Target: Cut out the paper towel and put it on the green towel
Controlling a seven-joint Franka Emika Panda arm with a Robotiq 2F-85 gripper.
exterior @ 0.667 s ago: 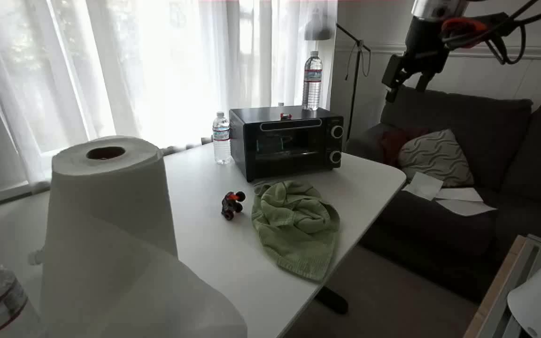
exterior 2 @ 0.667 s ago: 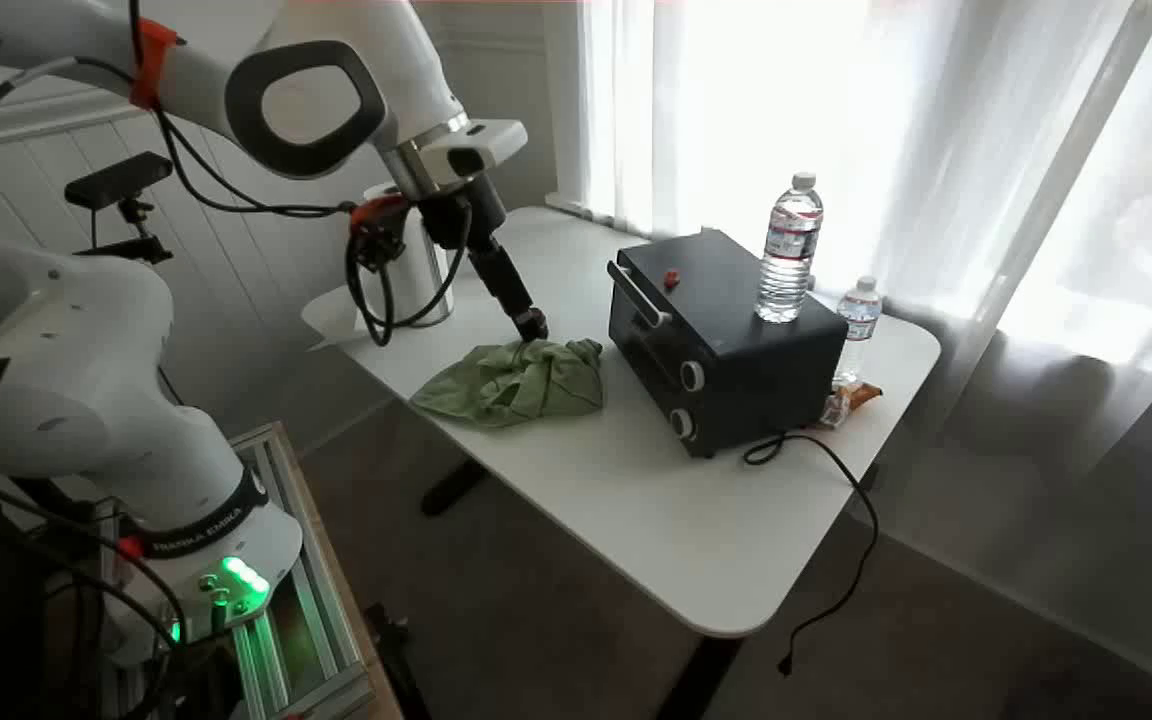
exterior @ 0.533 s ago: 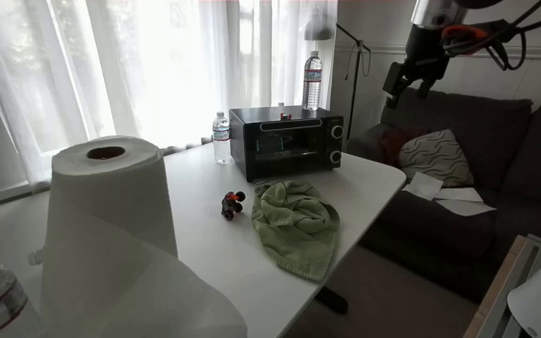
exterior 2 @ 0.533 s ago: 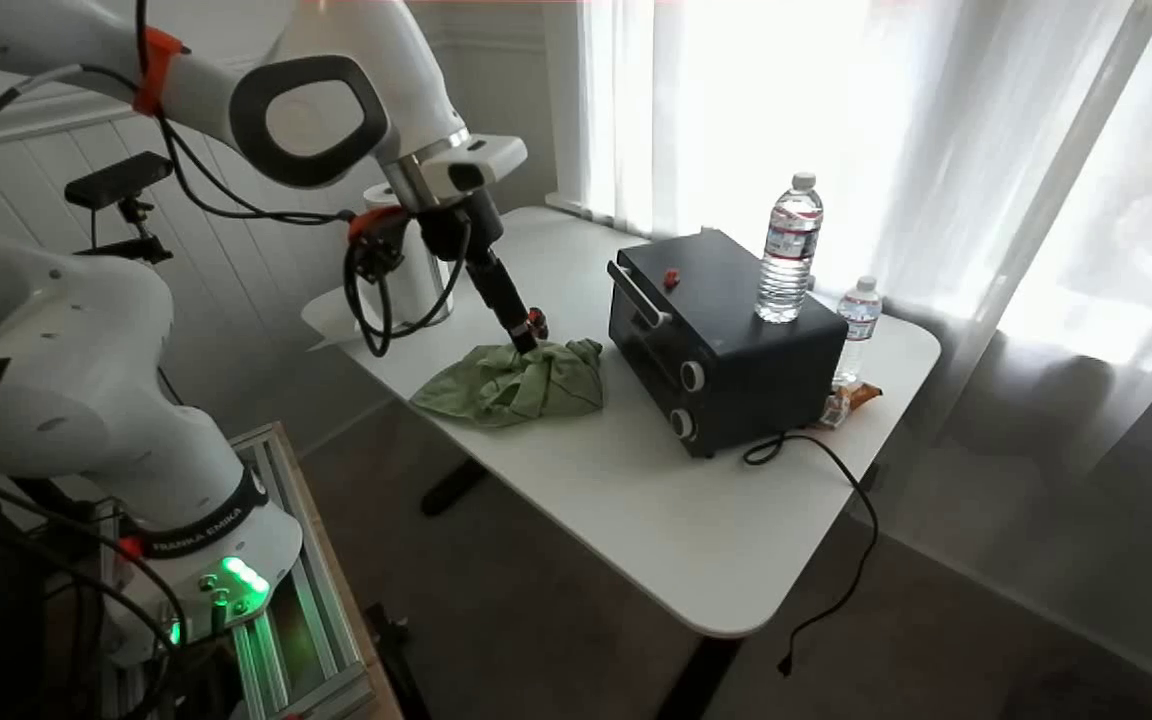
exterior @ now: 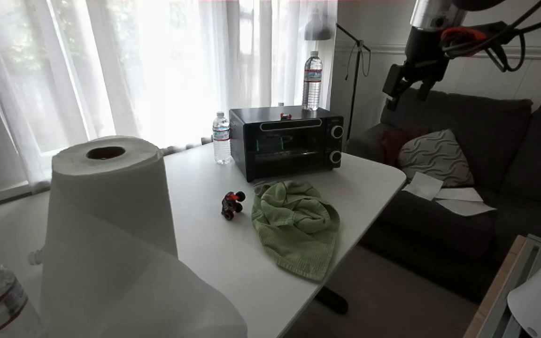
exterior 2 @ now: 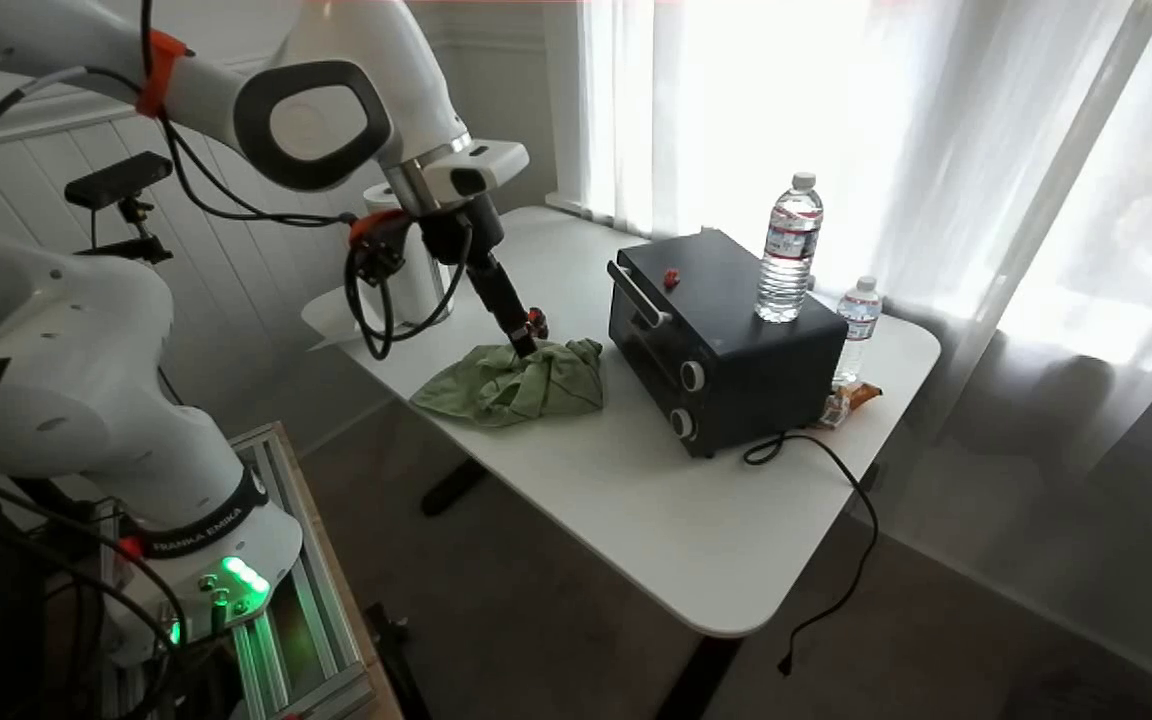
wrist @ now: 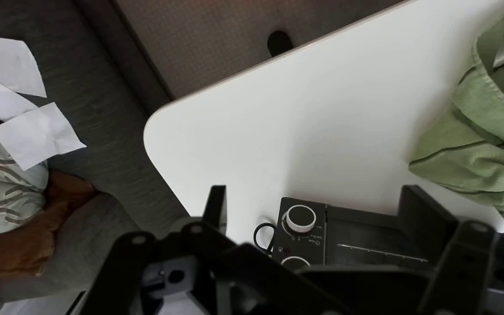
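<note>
Two fingers (wrist: pixel 427 223) of the gripper (wrist: pixel 317 208) are held wide apart in the wrist view, with nothing gripped between them. At 3 o'clock there, the green towel (wrist: pixel 488 162) is left crumpled on the white table (wrist: pixel 344 109). In an exterior view, the paper towel roll (exterior: pixel 111 202) is stood upright at the towel's 9 o'clock, its loose sheet (exterior: pixel 190 295) draped toward 5 o'clock; the toaster oven (exterior: pixel 287 145) is placed at the towel's 12 o'clock.
</note>
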